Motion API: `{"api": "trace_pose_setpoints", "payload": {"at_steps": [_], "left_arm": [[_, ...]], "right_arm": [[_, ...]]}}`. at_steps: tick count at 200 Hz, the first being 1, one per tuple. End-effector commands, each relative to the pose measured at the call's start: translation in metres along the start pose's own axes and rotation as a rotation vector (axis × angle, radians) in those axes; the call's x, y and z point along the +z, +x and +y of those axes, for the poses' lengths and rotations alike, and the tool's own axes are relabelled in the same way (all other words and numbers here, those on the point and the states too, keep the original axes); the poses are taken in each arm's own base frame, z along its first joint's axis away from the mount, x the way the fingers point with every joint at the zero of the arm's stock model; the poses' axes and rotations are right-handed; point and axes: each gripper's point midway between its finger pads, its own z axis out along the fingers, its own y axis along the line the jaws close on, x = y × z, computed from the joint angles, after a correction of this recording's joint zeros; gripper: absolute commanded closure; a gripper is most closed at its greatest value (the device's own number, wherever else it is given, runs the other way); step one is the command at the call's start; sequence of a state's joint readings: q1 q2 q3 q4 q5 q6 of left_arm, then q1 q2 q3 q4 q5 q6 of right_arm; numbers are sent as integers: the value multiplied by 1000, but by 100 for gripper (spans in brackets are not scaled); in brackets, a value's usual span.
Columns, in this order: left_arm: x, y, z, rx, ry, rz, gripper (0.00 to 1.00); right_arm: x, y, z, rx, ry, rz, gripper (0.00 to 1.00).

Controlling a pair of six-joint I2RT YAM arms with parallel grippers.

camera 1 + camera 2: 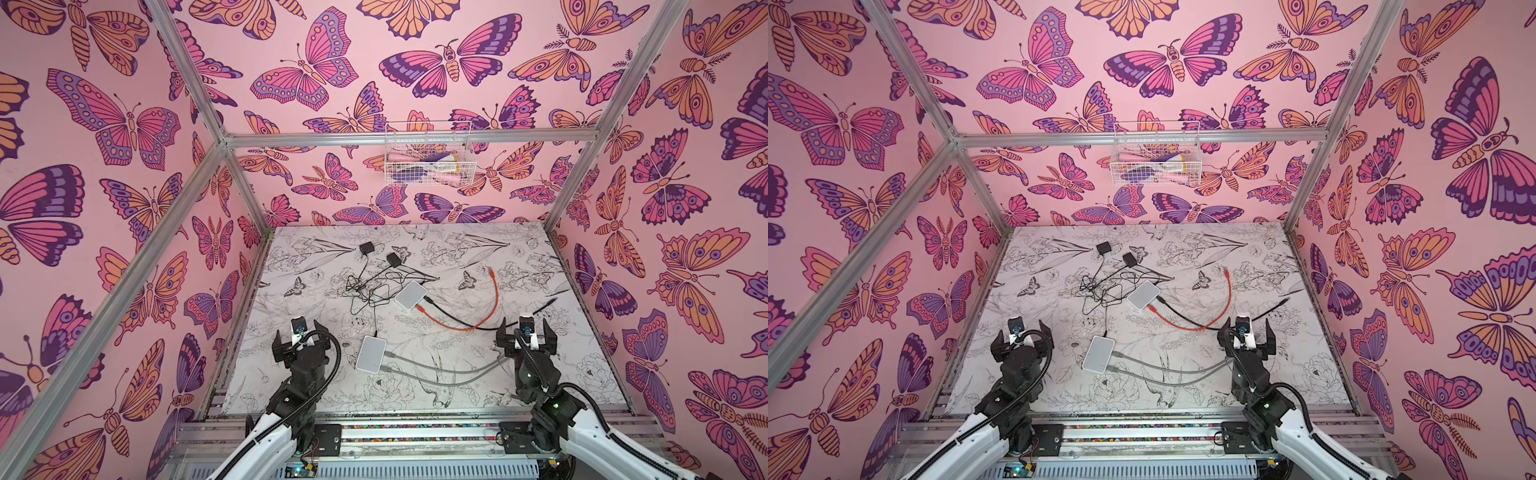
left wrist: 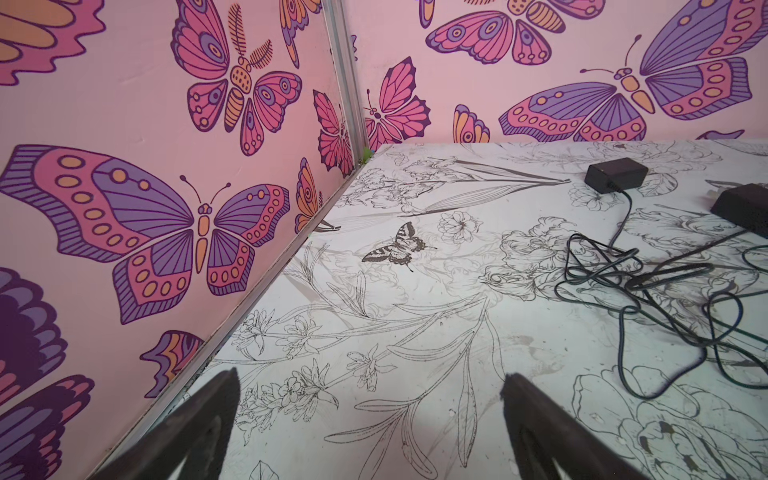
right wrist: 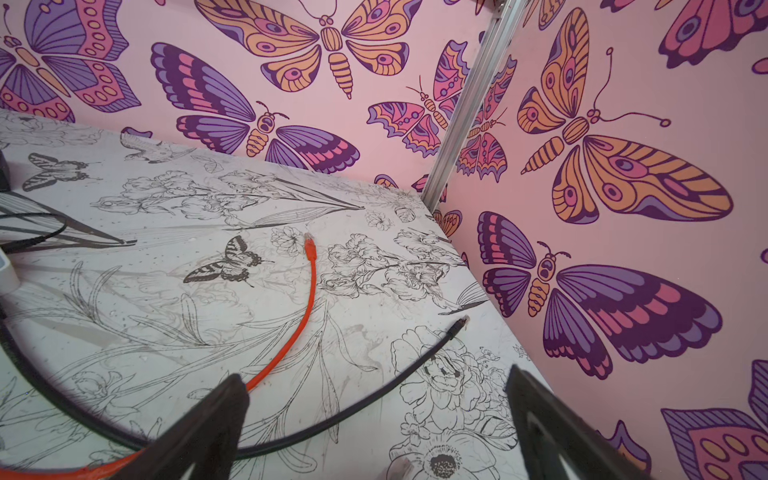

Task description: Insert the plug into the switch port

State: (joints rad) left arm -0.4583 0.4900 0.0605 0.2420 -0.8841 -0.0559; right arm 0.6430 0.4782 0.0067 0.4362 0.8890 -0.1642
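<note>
lying well ahead of spread right fingers, orange plug, untouched

White wire basket on butterfly wall, floral-print table, aluminium frame

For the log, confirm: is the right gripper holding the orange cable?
No, the right gripper is open and empty; orange cable lies unheld.

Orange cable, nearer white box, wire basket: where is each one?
Orange cable (image 1: 497, 295): in a top view, on its outer bend.
Nearer white box (image 1: 371, 354): in a top view, middle of its top face.
Wire basket (image 1: 428, 179): in a top view, on its lower mesh wall.
</note>
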Motion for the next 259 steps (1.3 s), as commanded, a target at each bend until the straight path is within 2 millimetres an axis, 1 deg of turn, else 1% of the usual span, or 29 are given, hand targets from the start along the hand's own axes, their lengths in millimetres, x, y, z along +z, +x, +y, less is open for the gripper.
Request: {"api": "trace_pose_setpoints", "payload": {"at_steps": [1,58,94,120,149,179,224,259], "left_arm": [[1,-6,2,-13,-13,-36,0],[2,-8,2,-11,-24,-53,0],[-2,-10,13,-50,-59,-92,0],[-6,-11,17,-80,-52,-138,0],[-5,-10,16,-87,-36,-137,0],[-1,-10,11,-74,-28,-134,0],[4,-12,4,-63,-13,-137,0],[9,-11,4,-71,-12,-133,0]], "right_arm": [[1,1,-7,36,29,-18,1],[3,4,-19,86,75,-18,1],[9,7,-26,143,88,-14,1],[10,9,-27,153,90,-11,1],[13,11,-32,180,104,-9,1],[21,17,-43,238,134,4,1],[24,18,-43,256,124,7,1],[28,18,-41,246,116,9,1]]}}
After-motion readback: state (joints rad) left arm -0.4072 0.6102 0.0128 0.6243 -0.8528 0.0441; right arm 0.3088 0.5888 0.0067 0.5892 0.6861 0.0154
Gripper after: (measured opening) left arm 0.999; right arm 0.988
